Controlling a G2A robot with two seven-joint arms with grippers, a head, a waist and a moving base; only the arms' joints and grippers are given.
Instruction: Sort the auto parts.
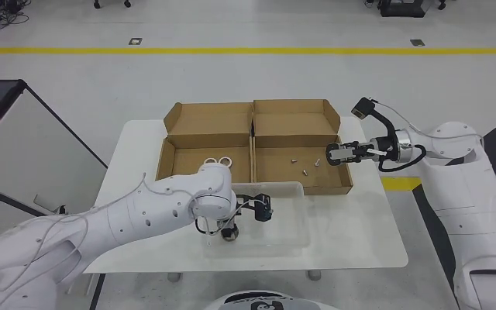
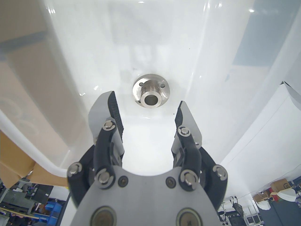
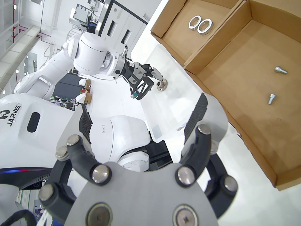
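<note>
Parts count: six loose pieces, three containers.

One flanged hub (image 2: 150,94) is lying just ahead of the left gripper (image 2: 147,109), off its open jaws, in the single clear tray (image 1: 310,225). Two rings (image 3: 199,24) are lying touching in one of the two cardboard boxes (image 1: 205,124), well apart from both sets of jaws. Three small fasteners (image 1: 318,163) are lying in the other box, just ahead of the right gripper (image 3: 143,114) and its open jaws; two are reading plainly as bolts (image 3: 281,70).

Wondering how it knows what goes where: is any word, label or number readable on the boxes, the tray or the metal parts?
Two brown open cardboard boxes: none.
Clear plastic tray: none.
Silver flanged metal hub and small silver bolts: none.
Brown carton in the room behind: a mark, too small to read.
</note>
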